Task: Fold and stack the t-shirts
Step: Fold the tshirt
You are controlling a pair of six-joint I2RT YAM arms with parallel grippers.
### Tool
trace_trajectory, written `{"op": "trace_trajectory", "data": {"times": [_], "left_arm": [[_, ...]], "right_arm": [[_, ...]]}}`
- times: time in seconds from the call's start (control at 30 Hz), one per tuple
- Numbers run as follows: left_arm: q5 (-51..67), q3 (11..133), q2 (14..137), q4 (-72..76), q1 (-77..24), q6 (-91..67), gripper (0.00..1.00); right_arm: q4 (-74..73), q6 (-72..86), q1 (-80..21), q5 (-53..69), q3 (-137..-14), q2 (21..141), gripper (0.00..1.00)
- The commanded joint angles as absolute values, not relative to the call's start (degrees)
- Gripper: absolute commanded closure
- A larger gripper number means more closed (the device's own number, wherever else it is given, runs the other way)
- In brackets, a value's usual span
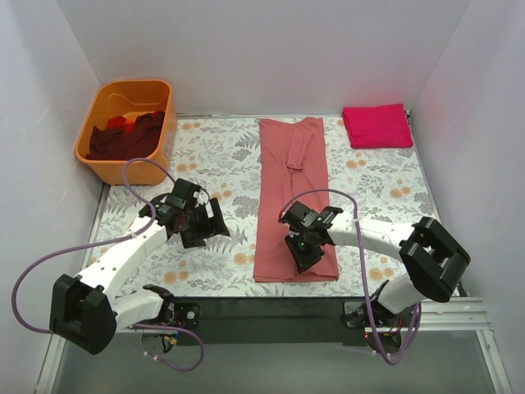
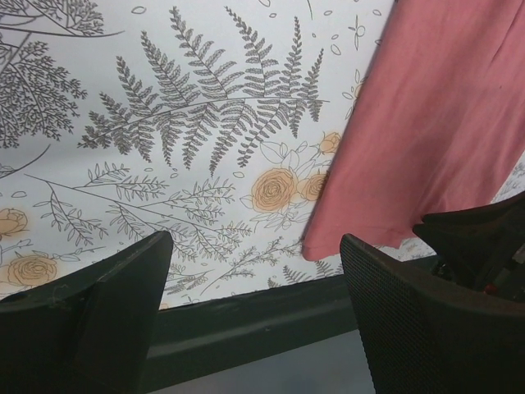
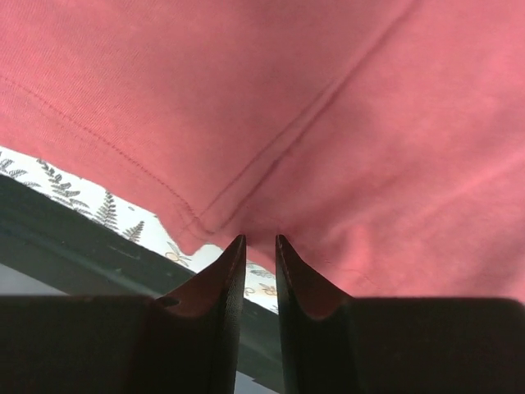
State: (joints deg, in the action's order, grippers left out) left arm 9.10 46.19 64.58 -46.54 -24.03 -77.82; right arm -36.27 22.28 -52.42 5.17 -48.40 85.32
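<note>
A dusty salmon-pink t-shirt (image 1: 294, 189) lies folded into a long strip down the middle of the table. It also shows in the left wrist view (image 2: 435, 123) and fills the right wrist view (image 3: 328, 98). My right gripper (image 1: 305, 253) sits on its near end, its jaws (image 3: 259, 240) nearly shut over the middle of that end. My left gripper (image 1: 203, 228) is open and empty over the floral cover, left of the shirt's near corner (image 2: 256, 246). A bright magenta t-shirt (image 1: 377, 126) lies folded at the far right. Dark maroon and red t-shirts (image 1: 127, 135) are heaped in the tub.
The orange plastic tub (image 1: 97, 111) stands at the far left corner. The floral table cover (image 1: 213, 156) ends at a dark rail (image 1: 271, 308) along the near edge. White walls enclose the left, back and right sides.
</note>
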Motion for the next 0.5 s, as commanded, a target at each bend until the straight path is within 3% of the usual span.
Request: {"op": "trace_trajectory", "data": {"times": [0.0,0.3,0.47], "left_arm": [[10.72,45.88,64.95,-47.2,-25.31,-78.31,0.18],[11.42,46.4,66.88,-47.9,-27.16,-78.66,0.18],[10.99,47.28,67.32,-48.6,-29.35,-80.24,0.18]], "right_arm": [[-34.45,23.29,-54.4,9.84,-47.81,86.57,0.74],[-34.45,25.31,-59.24,10.64,-51.5,90.53,0.75],[-40.51,26.89,-57.66,0.29,-52.3,83.34,0.69]]}}
